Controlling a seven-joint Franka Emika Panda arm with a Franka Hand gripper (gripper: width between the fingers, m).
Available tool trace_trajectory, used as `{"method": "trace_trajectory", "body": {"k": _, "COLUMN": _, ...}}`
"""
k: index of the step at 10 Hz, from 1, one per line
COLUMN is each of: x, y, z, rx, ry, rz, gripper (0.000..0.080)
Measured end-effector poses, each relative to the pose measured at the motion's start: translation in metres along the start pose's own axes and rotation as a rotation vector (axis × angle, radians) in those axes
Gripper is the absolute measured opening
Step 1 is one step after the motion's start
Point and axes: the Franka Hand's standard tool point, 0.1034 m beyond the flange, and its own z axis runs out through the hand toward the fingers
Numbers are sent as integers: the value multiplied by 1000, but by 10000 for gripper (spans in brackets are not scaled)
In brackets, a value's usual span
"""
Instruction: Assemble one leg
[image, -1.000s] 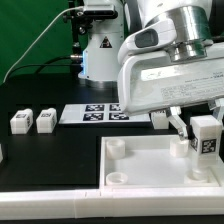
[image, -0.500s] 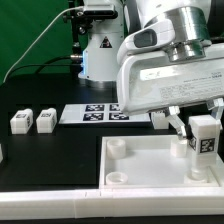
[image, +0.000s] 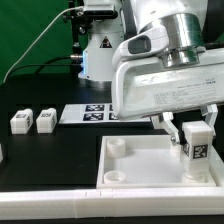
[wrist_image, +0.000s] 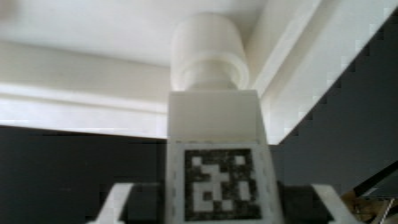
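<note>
The gripper (image: 193, 128) is closed on one leg (image: 197, 148), with a finger pressed on each side of it. It holds the leg upright over the far right part of the big white slab (image: 140, 165). In the wrist view, the leg (wrist_image: 217, 120) sits between the fingers with its round end pointing at the slab (wrist_image: 71, 70). I cannot tell if the leg touches the slab yet, and the hole it should go into is hidden. Two more legs (image: 21, 121) (image: 45, 120) lie on the black table far off to the exterior view's left, near the marker board (image: 90, 114). If the round end misses the hole, the leg could jam on the rim. It could tip in the fingers. A hard push could shove the slab.
</note>
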Motion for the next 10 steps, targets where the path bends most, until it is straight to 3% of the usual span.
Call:
{"method": "trace_trajectory", "body": {"k": 7, "x": 0, "y": -2, "z": 2, "rx": -4, "ry": 21, "rz": 6, "gripper": 291}}
{"method": "trace_trajectory", "body": {"k": 9, "x": 0, "y": -2, "z": 3, "rx": -4, "ry": 21, "rz": 6, "gripper": 531}}
{"method": "trace_trajectory", "body": {"k": 10, "x": 0, "y": -2, "z": 3, "rx": -4, "ry": 21, "rz": 6, "gripper": 612}}
